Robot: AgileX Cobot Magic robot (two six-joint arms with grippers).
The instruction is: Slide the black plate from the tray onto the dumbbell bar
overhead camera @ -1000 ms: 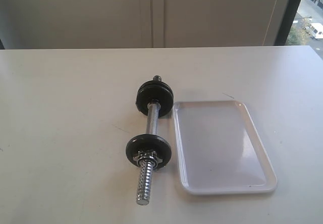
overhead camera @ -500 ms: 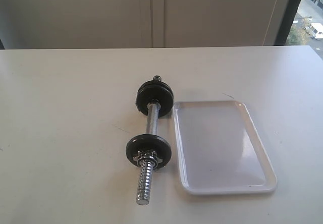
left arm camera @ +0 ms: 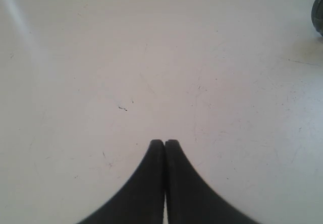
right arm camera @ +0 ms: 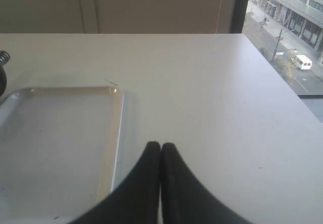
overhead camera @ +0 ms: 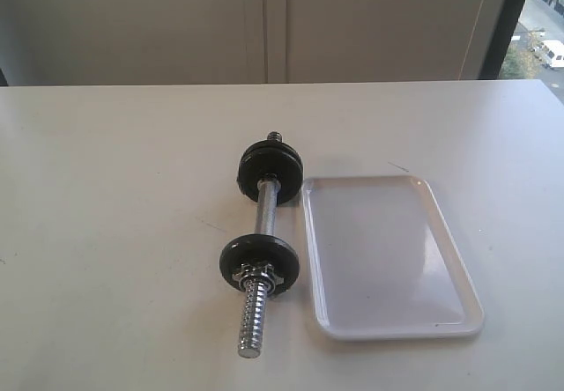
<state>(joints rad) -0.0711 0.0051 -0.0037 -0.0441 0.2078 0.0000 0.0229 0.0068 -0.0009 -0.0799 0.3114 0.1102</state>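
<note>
Both with jaws together, empty: left gripper, right gripper, apparently low over table.

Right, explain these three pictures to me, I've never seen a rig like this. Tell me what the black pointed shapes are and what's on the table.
It is a robot with two arms, each ending in a gripper. One picture comes from a camera off the arms, looking at the white table; neither arm shows there. The other two come from cameras on the wrists. The black pointed shapes are the left gripper and right gripper, both shut and holding nothing. On the table lies a chrome dumbbell bar carrying three black plates, with a white tray beside it, nothing in it.
</note>
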